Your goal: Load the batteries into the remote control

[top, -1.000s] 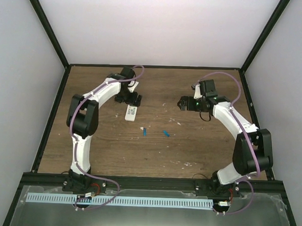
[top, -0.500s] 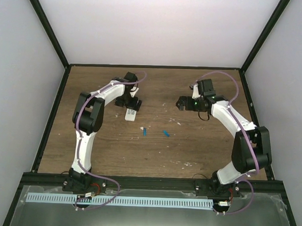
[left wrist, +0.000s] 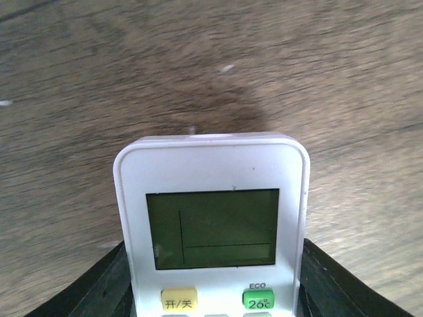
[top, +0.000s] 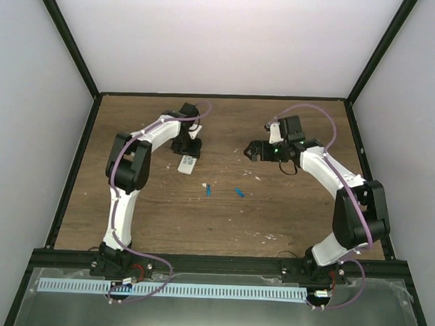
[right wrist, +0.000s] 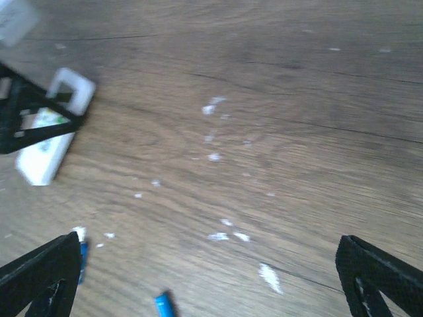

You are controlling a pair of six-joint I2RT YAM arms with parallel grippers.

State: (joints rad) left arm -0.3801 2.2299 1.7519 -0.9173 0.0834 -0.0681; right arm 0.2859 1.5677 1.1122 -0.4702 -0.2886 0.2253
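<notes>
The white remote control point(left wrist: 211, 198) lies face up on the wooden table, its grey display and its yellow and green buttons showing. My left gripper point(left wrist: 211, 267) straddles the remote control's middle, and its black fingers point(left wrist: 109, 284) press against both long sides. From above, the remote control point(top: 186, 164) pokes out just below the left gripper point(top: 187, 149). Two blue batteries point(top: 209, 190) point(top: 239, 193) lie loose on the table toward the middle. My right gripper point(top: 251, 151) hovers wide open above the boards with nothing between its fingers. One battery point(right wrist: 163, 305) shows at the bottom of the right wrist view, the other battery point(right wrist: 82, 253) beside its left finger.
Pale whitish flecks point(right wrist: 221, 234) are scattered over the wood between the arms. A blurred white piece point(right wrist: 13, 20) sits at the top left of the right wrist view. Black frame posts point(top: 78, 158) border the table's left and right edges.
My left gripper came down over the remote and its fingers closed in from wide open onto the remote's sides. The right gripper shifted left toward the middle of the table.
</notes>
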